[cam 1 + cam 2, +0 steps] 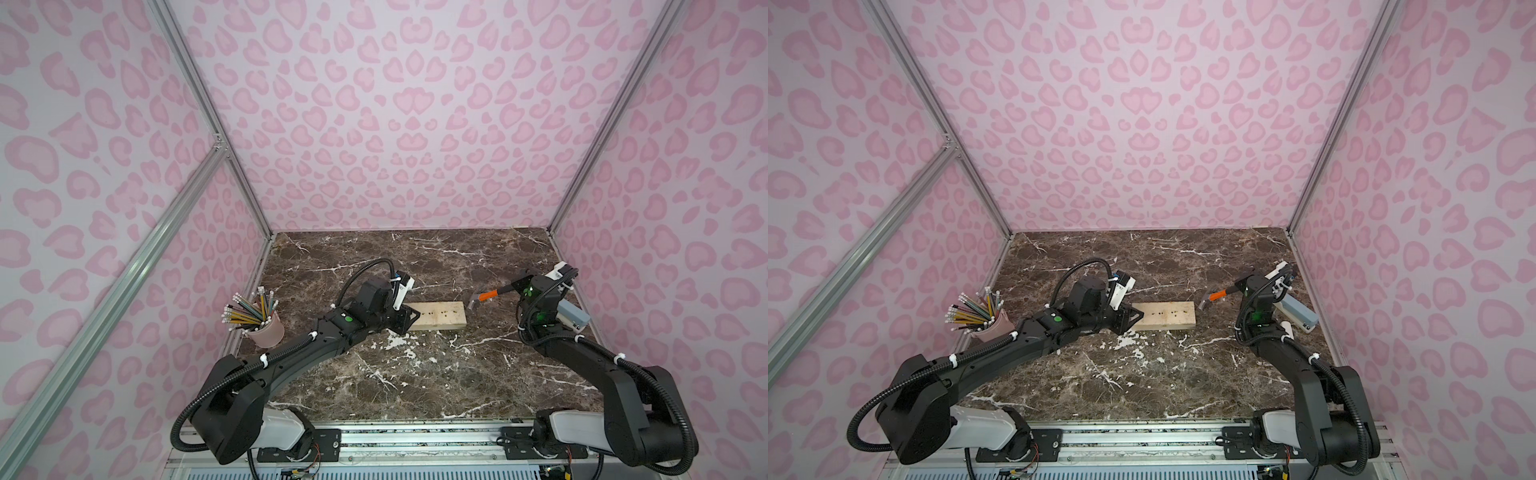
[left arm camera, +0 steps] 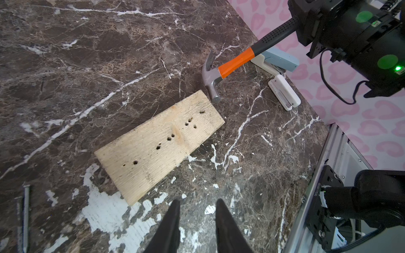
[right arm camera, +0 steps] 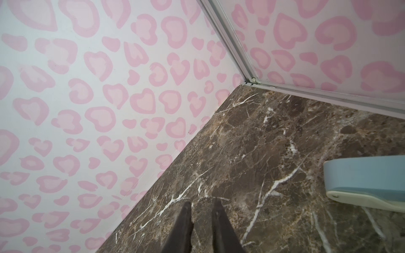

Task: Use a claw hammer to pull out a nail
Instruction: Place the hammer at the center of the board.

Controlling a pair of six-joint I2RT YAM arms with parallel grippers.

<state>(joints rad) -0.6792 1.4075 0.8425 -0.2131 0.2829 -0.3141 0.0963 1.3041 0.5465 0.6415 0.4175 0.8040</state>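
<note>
The claw hammer point(image 1: 484, 296) point(image 1: 1217, 296) hangs just off the right end of a pale wooden board point(image 1: 440, 316) point(image 1: 1167, 316). My right gripper point(image 1: 517, 286) is shut on its black shaft. In the left wrist view the silver head point(image 2: 211, 76) hovers beside the board's corner, and the board point(image 2: 153, 149) shows several empty holes. Two nails point(image 2: 25, 216) lie flat on the marble. My left gripper point(image 2: 197, 202) stands open over bare marble by the board's left end, holding nothing. In the right wrist view the right gripper point(image 3: 201, 201) shows only narrow finger tips; the shaft is hidden.
A pink cup of pencils point(image 1: 266, 328) stands at the left wall. A blue-grey stapler point(image 1: 573, 313) point(image 3: 368, 177) and a small white device point(image 2: 283, 92) lie by the right wall, under the right arm. Pink patterned walls enclose three sides.
</note>
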